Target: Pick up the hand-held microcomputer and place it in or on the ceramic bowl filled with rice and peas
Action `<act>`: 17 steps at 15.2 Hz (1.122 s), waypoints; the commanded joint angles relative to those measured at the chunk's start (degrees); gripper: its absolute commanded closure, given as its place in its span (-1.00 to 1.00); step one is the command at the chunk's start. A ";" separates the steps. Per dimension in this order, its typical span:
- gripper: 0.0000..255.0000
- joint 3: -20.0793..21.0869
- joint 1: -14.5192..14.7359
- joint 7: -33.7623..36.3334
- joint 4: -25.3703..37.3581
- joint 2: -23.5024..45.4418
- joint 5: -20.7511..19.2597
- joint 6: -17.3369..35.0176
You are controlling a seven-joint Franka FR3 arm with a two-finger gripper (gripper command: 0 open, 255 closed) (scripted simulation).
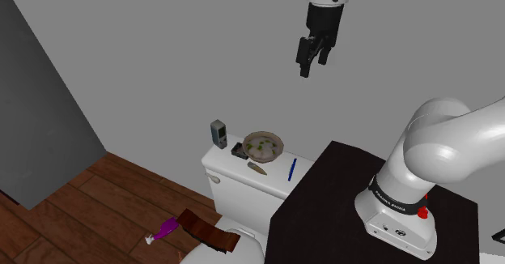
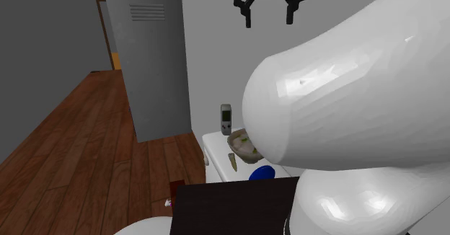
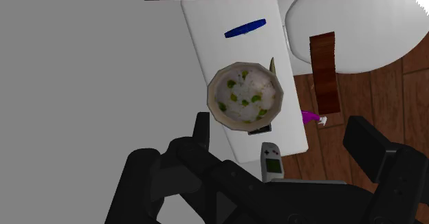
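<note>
**Shoulder view:** You are holding the end effector (image 1: 314,63) high above the toilet tank lid (image 1: 243,173), its fingers standing apart, ready for a descent. The hand-held microcomputer (image 1: 218,134) is standing upright at the lid's end toward the shoulder view's left, just beside the bowl (image 1: 264,145) of rice and peas.

**Second exterior view:** The end effector (image 2: 270,17) is hanging well above the hand-held microcomputer (image 2: 226,118).

**Wrist view:** The hand-held microcomputer (image 3: 271,162) is showing in line between the spread fingers, untouched. Judging by this, you are aligning for the pick while keeping clear of the bowl (image 3: 245,97).
</note>
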 commanded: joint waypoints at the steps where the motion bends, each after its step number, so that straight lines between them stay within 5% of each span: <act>1: -1.00 0.00 0.00 0.00 0.00 0.00 0.00 0.00; 17: -1.00 1.51 -0.81 2.22 7.76 34.50 -0.47 24.71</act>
